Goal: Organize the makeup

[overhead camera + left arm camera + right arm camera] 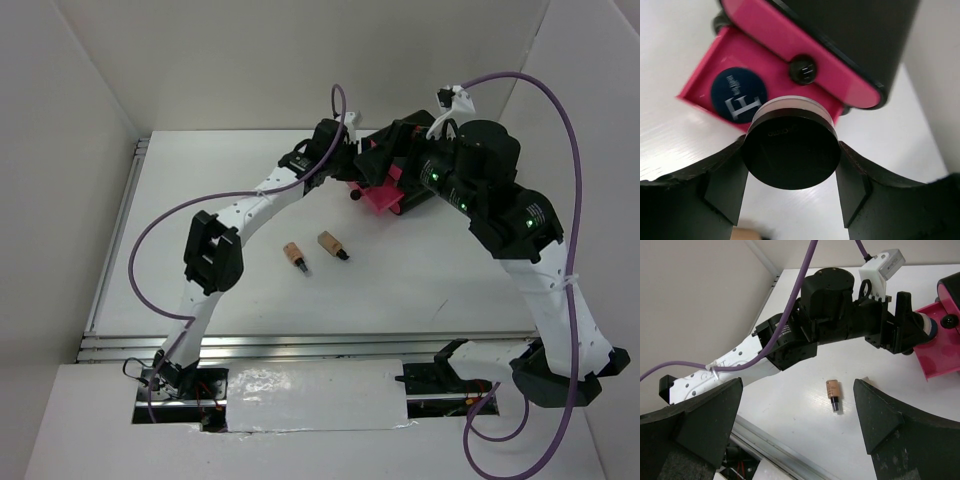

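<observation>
Left fingers (725, 185) clamp a round black compact (790, 152) by the open pink drawer (740, 50), a second compact (737, 95) inside at its 10 o'clock; right fingers (700, 425) stand wide apart.

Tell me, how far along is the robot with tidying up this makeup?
Done: one round compact lies in the open pink drawer. In hand: the left gripper is shut on a second black compact, held right by that drawer. Left: two tan bottles lie loose on the table, and the right gripper hangs open and empty.
</observation>
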